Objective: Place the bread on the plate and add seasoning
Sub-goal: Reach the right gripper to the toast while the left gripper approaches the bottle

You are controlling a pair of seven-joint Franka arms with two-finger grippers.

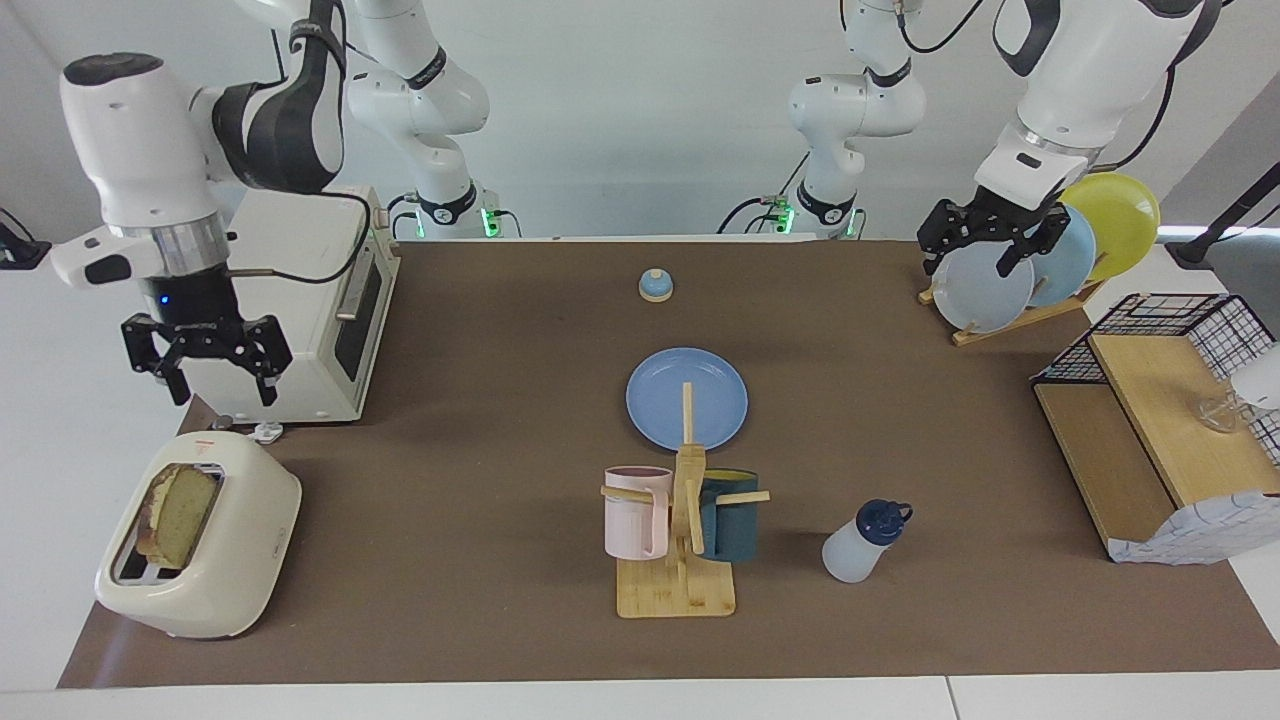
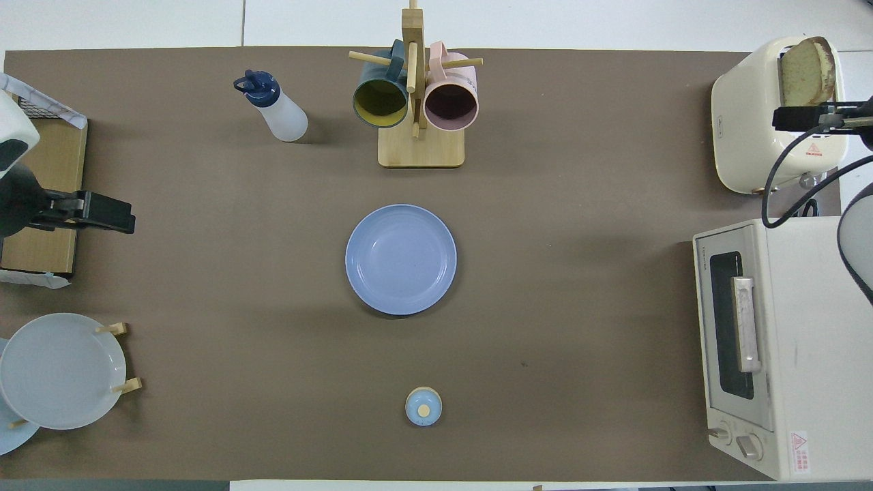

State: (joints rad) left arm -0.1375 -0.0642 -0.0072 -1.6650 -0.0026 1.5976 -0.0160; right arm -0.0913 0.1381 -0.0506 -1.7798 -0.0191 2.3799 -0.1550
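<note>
Bread (image 1: 180, 515) upright in a slot of the cream toaster (image 1: 225, 570), at the right arm's end of the worktop (image 1: 480, 420), farther from the robots than the toaster oven (image 1: 330, 300). Medium-blue plate (image 1: 660, 395) flat and bare at the middle of the worktop, with the small blue-topped bell (image 1: 655, 285) nearer to the robots and the wooden mug rack (image 1: 678, 590) farther from them, a pink mug (image 1: 635, 512) and a dark teal mug (image 1: 730, 515) hung on its pegs. Seasoning bottle (image 1: 862, 540), translucent white with a navy cap, upright beside the mug rack, toward the left arm's end, well apart from the plate. Right claw (image 1: 208, 385) up in the air over the toaster, fingers spread apart, nothing between them. Left claw (image 1: 985, 262) raised near the wooden shelf, farther from the robots than the plate rack (image 1: 1010, 318) with its pale grey-blue, light-blue and yellow plates, fingers apart, gripping nothing. Wooden shelf with a wire basket (image 1: 1180, 330) at the left arm's end of the worktop.
</note>
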